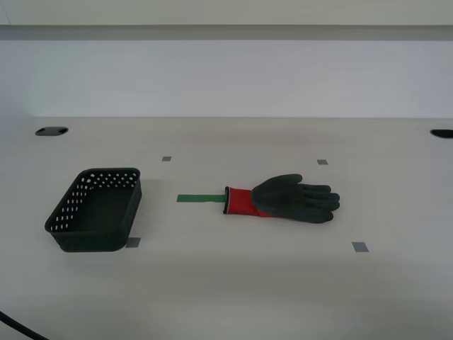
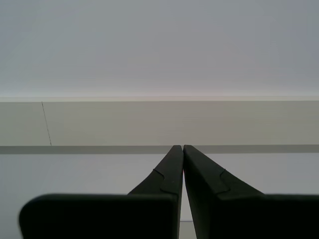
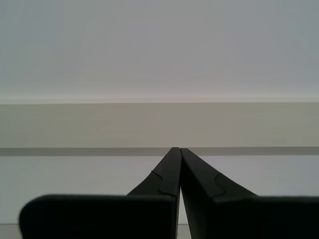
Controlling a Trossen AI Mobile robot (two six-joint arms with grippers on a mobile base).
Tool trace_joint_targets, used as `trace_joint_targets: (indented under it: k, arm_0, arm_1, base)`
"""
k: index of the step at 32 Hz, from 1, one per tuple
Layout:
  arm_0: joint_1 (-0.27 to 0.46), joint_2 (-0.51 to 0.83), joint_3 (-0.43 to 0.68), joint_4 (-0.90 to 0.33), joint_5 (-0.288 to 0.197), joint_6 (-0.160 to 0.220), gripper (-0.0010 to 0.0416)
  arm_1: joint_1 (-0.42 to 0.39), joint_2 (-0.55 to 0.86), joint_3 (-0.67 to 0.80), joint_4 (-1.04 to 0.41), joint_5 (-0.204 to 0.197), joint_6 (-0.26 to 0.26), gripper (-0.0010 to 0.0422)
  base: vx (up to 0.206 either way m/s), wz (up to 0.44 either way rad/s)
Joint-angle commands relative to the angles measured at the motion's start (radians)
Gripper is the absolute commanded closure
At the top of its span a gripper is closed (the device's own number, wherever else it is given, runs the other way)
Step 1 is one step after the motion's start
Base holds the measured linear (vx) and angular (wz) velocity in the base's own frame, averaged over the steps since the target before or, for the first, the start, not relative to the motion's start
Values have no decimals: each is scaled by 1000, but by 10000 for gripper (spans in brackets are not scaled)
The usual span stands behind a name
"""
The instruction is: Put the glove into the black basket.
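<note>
Glove (image 1: 283,199) lies flat mid-counter (image 1: 233,283), red cuff toward the black basket (image 1: 97,210) well apart at the exterior view's left, a clear pick. My first gripper (image 3: 176,149) and second gripper (image 2: 179,147) both have fingers pressed together, empty, aimed at the wall

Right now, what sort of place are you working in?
Probably a test bench, not a home: a bare pale table marked with small tape squares, holding only a glove and a black basket.
</note>
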Motion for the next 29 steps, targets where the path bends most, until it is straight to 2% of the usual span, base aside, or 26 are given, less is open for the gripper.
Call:
trace_joint_targets:
  k: [1,13,17,19,21,24,29]
  arm_0:
    - [0,0,1,3,0,0,405]
    - [0,0,1,3,0,0,405]
    - [0,0,1,3,0,0,405]
    - [0,0,1,3,0,0,405]
    - [0,0,1,3,0,0,405]
    - [0,0,1,3,0,0,405]
    - [0,0,1,3,0,0,405]
  arm_1:
    - [0,-1,0,4,2,1,412]
    - [0,-1,6,5,3,0,412]
    - [0,-1,21,-12,66,-23,412]
    - [-1,-1,45,-65,101,-29,412]
    - [-2,-1,76,-135,117,-28,412]
    - [-14,-1,129,-258,118,-11,412]
    - [-77,0,225,-420,137,82,412]
  base:
    - [0,0]
    - [0,0]
    - [0,0]
    - [0,0]
    - [0,0]
    - [0,0]
    - [0,0]
